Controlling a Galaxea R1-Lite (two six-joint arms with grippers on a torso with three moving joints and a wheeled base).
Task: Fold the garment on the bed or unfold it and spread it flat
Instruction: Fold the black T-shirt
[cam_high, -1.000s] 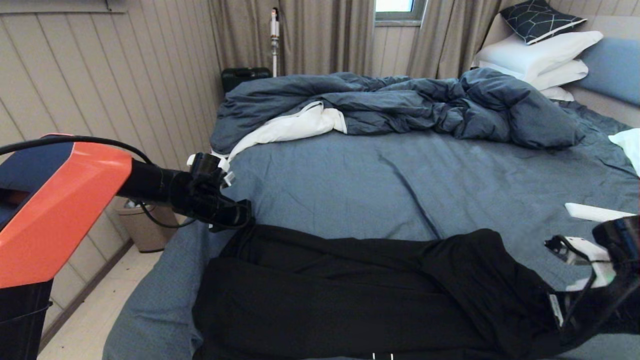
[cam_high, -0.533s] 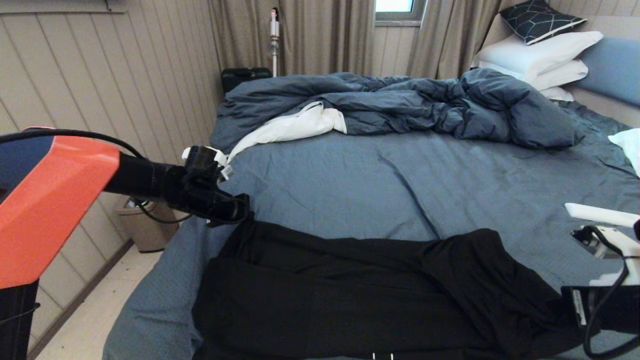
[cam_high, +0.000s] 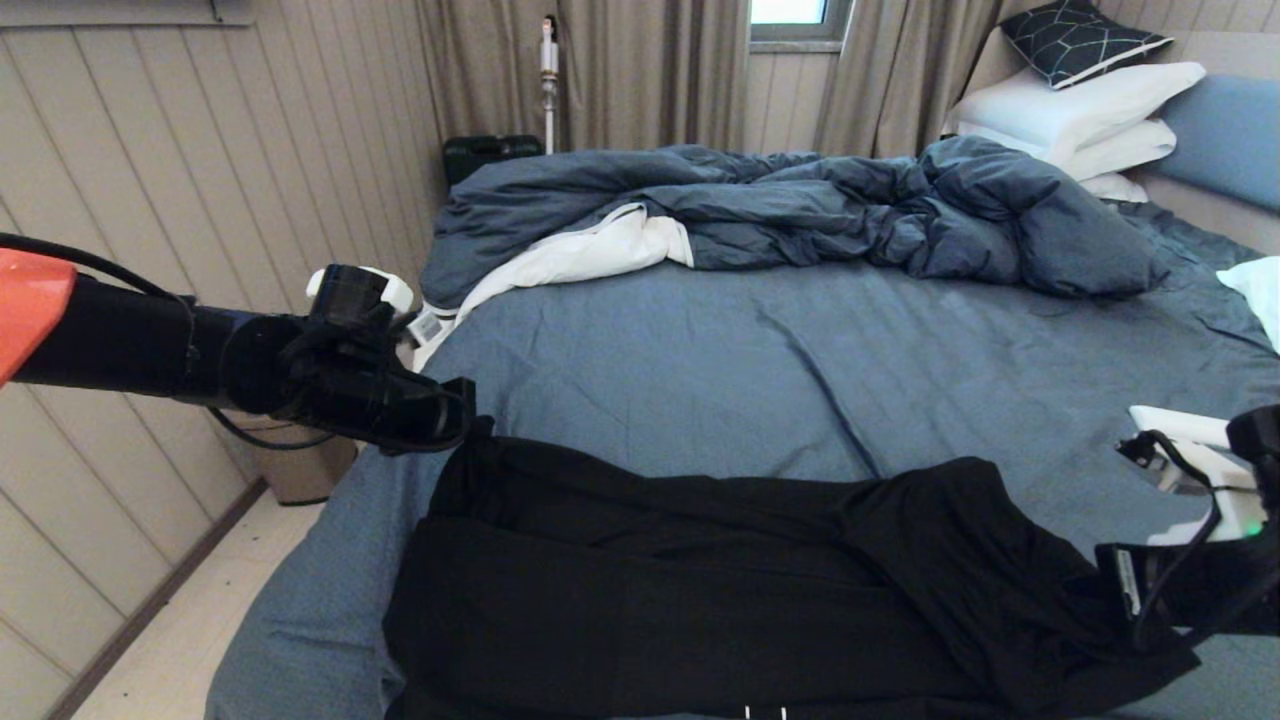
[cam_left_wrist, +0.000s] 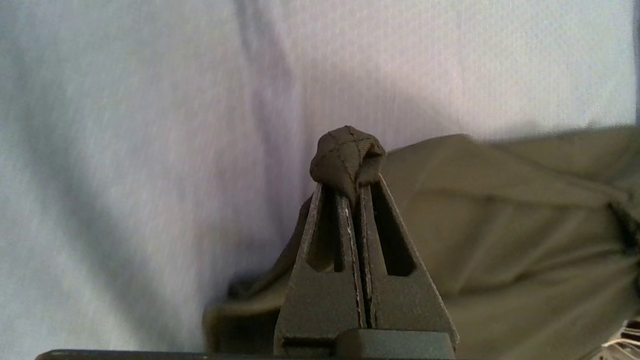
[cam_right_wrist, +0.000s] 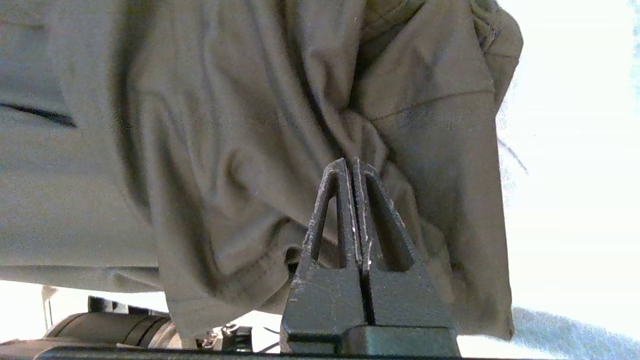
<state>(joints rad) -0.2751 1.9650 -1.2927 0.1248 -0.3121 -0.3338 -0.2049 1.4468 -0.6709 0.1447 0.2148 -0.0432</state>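
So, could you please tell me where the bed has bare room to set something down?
The widest free patch is the bare sheet of the bed, between the duvet and the garment. The near edge is crowded: the garment spans it, pinched by the left gripper at one end and the right gripper at the other. Pillows fill the far right corner.

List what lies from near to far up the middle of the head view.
Garment → bare slate-blue sheet of the bed → rumpled dark blue duvet → curtains on the far wall.
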